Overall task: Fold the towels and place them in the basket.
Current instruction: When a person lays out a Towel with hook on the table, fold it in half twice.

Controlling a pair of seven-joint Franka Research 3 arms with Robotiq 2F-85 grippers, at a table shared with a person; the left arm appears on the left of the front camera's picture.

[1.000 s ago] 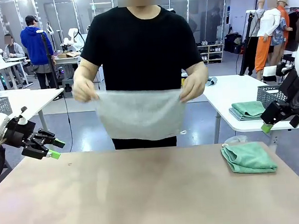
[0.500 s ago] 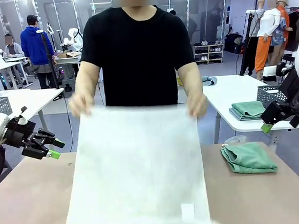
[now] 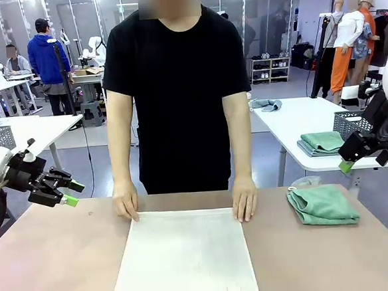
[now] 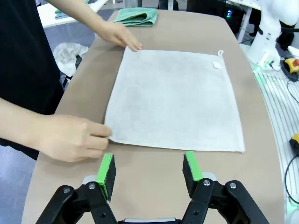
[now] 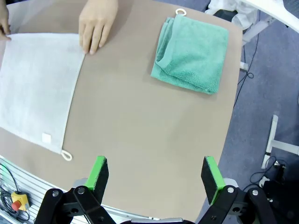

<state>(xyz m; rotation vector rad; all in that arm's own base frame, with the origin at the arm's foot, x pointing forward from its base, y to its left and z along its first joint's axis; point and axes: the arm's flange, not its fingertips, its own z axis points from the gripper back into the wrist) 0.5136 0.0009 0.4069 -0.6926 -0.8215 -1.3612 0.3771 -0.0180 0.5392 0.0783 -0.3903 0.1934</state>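
Front view, tan surface (image 3: 55,262), cream-white towel (image 3: 185,259) spread flat at its middle and reaching the near edge, folded mint green towel (image 3: 323,205) near the far right corner, person's hands (image 3: 244,198) pressing the cream-white towel's far corners, left pincer (image 4: 149,167) and right pincer (image 5: 155,172) both spread apart, empty.

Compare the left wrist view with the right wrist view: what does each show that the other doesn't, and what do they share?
Left wrist view, not the right: the open left gripper, the whole cream-white towel spread flat, and the person's two hands in full at its corners. Right wrist view, not the left: the open right gripper and the whole folded mint green towel with its hanging loop. Both: the tan table, parts of both towels, and a hand on the cream-white towel's corner.
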